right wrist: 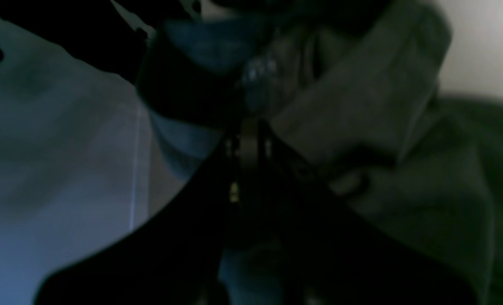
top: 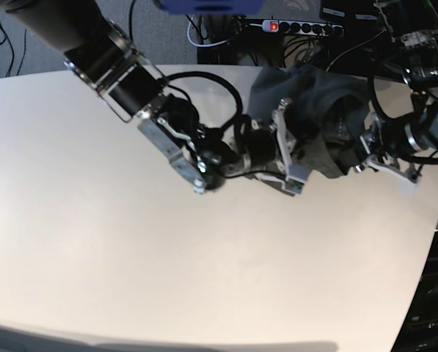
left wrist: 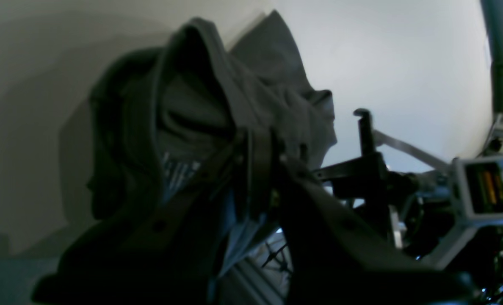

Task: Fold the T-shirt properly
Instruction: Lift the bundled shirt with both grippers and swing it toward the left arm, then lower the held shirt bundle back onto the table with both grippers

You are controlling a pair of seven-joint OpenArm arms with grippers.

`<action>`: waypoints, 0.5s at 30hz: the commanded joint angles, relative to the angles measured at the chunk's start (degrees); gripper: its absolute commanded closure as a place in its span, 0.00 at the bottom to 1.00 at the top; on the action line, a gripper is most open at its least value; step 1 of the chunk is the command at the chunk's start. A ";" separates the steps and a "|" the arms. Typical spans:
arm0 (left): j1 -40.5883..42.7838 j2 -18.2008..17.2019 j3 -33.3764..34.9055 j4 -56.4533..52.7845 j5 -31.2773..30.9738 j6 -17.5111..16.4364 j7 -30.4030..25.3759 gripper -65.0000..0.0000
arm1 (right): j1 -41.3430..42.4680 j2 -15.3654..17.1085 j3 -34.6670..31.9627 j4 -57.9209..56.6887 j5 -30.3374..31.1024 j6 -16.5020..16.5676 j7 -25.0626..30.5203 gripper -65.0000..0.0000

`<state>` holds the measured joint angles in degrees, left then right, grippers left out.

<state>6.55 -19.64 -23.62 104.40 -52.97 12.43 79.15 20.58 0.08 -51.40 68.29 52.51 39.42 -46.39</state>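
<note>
So the base cam sits up high and looks almost straight down on the white table [top: 167, 257], with both arms reaching in from the top edge and floor cables visible past it. The left wrist cam rides right behind its gripper [left wrist: 258, 156], looking along the fingers from super close, table surface behind. The right wrist cam does the same behind its gripper [right wrist: 249, 144], even closer and very dark. All three share the bunched T-shirt [top: 318, 121] near the far right of the table
</note>
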 commanded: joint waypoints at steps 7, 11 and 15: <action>-1.84 -3.53 5.73 -5.37 -0.61 0.45 -0.52 0.97 | 0.74 -0.12 0.45 0.85 1.16 0.58 2.92 0.99; -2.19 -3.53 7.84 -6.95 3.26 0.45 -0.61 0.97 | 0.74 -0.03 0.45 0.85 1.07 0.58 3.01 0.99; -4.13 -2.91 12.32 -8.18 9.94 0.19 -0.61 0.97 | 0.74 1.02 0.45 0.76 1.07 0.58 4.41 0.99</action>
<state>2.92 -21.91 -10.96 95.64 -42.54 12.62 78.59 19.97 1.43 -51.35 68.23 52.51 39.40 -43.75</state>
